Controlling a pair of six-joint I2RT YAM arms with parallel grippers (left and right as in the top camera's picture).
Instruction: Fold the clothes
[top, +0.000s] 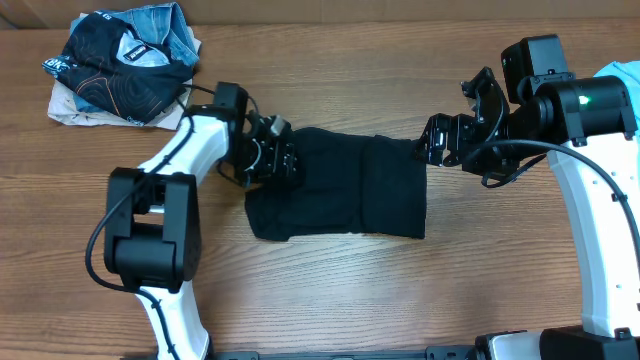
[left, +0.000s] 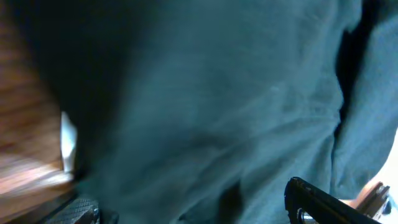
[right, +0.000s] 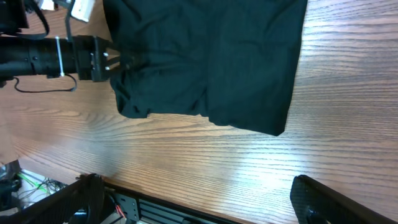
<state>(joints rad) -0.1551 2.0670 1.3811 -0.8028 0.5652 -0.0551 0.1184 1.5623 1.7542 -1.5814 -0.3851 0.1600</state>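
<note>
The black shirt (top: 340, 185) lies folded into a rough rectangle in the middle of the wooden table; it also shows in the right wrist view (right: 211, 62). My left gripper (top: 283, 160) sits at the shirt's left edge. In the left wrist view its fingers (left: 193, 208) are spread wide, with black fabric (left: 217, 93) filling the frame under them. My right gripper (top: 432, 140) is at the shirt's upper right corner, open and empty, above bare table (right: 199, 199). A bit of light blue fabric (top: 625, 72) shows at the far right edge.
A crumpled pile of dark and blue printed clothes (top: 125, 60) lies at the back left corner. The left arm (right: 50, 56) reaches in at the shirt's edge in the right wrist view. The table's front edge and frame (right: 155, 208) are well away from the right gripper.
</note>
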